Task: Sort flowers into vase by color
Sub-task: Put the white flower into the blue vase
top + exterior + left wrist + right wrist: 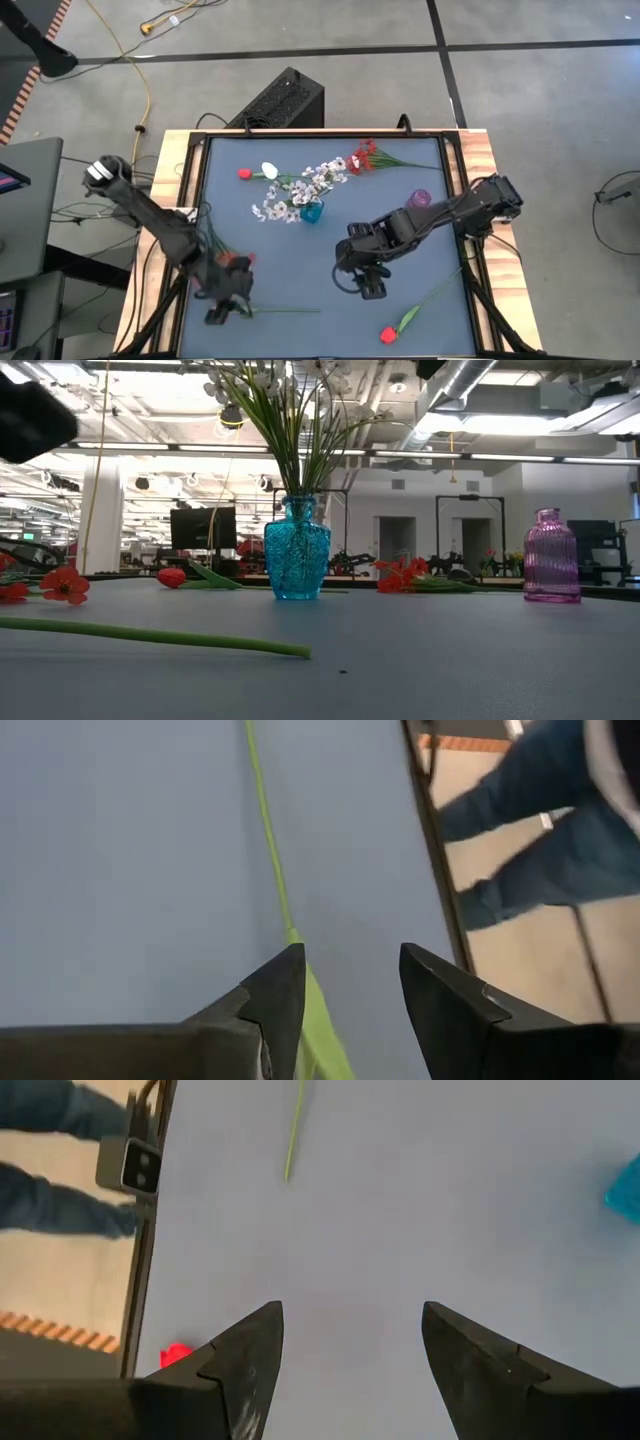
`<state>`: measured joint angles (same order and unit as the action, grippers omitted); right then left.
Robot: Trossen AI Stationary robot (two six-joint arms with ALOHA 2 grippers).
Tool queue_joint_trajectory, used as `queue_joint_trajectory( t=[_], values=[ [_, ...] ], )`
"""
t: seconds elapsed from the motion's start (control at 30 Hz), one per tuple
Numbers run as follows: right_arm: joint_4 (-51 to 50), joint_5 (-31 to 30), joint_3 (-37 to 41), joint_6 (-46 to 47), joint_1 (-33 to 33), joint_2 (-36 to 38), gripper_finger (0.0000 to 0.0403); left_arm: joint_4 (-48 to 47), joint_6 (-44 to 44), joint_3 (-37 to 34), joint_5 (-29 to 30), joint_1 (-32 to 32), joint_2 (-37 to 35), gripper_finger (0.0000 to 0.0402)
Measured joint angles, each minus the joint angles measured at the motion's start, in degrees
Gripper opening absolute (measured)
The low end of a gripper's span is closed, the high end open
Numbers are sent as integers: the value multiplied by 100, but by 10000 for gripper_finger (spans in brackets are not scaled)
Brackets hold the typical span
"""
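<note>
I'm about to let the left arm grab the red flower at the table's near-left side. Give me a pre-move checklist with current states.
1. left gripper open: ok.
2. Green stem between its fingers: ok, it runs into the gap.
3. Stem lying flat on the table: ok.
4. right gripper open and clear of the left arm: ok.
5. purple vase holds nothing yet: ok.
6. blue vase holds only white flowers: ok.

Left gripper (352,982) and right gripper (352,1342) both hang open.
</note>
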<state>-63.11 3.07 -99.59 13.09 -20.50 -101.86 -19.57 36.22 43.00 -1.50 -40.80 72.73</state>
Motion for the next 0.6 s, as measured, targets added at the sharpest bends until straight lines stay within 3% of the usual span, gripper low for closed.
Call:
queue_joint_trajectory(
  t=[0.2,0.4,0.6],
  values=[
    [7,-2,0,-504,-141,-2,265,792,540,0,1084,-475,954,142],
    [44,-4,0,-641,-160,-2,265,1419,969,0,1079,-455,1863,142],
    [476,-7,0,239,-152,-22,265,1392,1015,22,1526,-460,2329,142]
  ],
)
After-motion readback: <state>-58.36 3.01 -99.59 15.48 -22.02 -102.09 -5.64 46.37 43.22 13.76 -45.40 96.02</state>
